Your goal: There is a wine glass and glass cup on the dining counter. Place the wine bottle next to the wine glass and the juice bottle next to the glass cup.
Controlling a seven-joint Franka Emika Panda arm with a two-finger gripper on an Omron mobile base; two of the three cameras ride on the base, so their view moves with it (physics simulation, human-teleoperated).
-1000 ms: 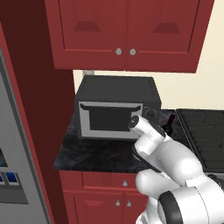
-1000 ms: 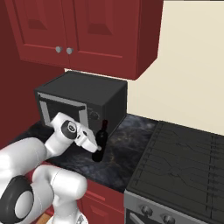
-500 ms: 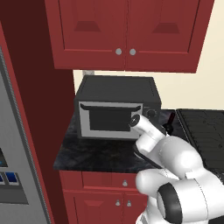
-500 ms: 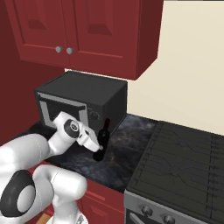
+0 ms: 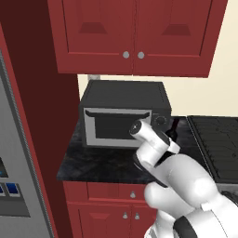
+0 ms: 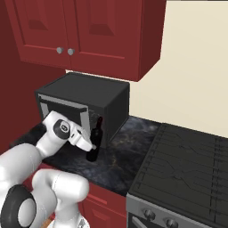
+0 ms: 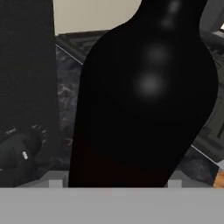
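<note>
Claw (image 6: 91, 146) now around one wine bottle (image 6: 95, 140)

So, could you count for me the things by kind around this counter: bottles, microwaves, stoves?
Wine bottle: 1
Microwave: 1
Stove: 1
Total: 3
</note>
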